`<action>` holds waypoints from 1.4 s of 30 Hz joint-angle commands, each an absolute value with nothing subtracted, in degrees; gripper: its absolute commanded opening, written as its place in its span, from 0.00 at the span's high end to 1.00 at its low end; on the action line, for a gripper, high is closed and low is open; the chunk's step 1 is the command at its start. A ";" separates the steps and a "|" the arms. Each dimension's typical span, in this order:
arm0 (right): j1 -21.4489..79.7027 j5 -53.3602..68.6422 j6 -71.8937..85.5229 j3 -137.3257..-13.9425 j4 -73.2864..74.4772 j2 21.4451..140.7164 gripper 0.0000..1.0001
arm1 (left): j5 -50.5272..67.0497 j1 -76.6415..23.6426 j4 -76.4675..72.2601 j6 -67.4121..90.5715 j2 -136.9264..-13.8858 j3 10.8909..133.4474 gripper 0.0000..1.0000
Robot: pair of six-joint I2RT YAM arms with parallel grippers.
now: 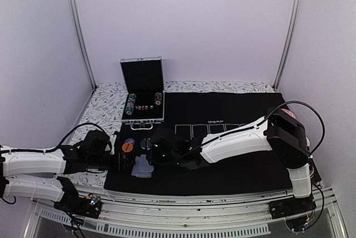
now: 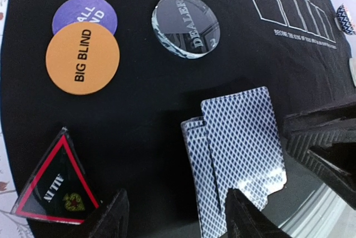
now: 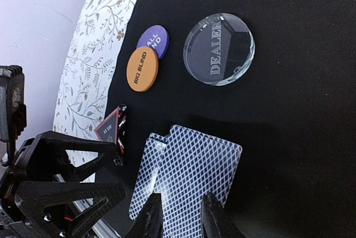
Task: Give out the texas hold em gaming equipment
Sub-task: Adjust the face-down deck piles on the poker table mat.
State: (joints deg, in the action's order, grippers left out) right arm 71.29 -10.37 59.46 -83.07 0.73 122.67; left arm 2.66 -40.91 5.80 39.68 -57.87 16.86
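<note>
Two sets of my fingers meet over one small stack of playing cards (image 2: 239,149) with grey-blue lattice backs, lying on the black felt mat (image 2: 144,110) near its left front corner. My left gripper (image 2: 178,218) stands roughly half open and holds nothing, and the red-bordered black triangle marker (image 2: 55,185) lies just beside its outer finger. My right gripper (image 3: 181,218) stands nearly closed astride the stack's edge; whether it truly pinches a card I cannot tell. I judge it best to take only the offset top card, steady the rest with the left, and stay away from the clear round dealer disc (image 3: 219,49).
</note>
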 commanded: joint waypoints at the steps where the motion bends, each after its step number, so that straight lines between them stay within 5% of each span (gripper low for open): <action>1: 71.38 -10.95 56.51 -85.87 4.79 122.97 0.73 | 4.21 -40.17 2.49 39.53 -58.43 16.22 0.39; 16: 71.37 -13.94 57.00 -90.51 15.10 125.82 0.68 | 5.79 -40.07 -0.22 39.08 -62.82 16.36 0.45; 26: 71.38 -12.32 55.82 -92.72 15.13 127.88 0.86 | 6.88 -40.08 -1.27 38.29 -64.54 16.54 0.48; 42: 71.41 -12.36 54.79 -94.39 16.72 128.12 0.90 | 7.75 -40.08 -2.22 37.65 -64.78 16.38 0.48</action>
State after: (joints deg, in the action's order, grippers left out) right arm 71.29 -11.60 55.20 -93.38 15.11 128.11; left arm 7.14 -40.82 -1.04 38.68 -64.42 16.80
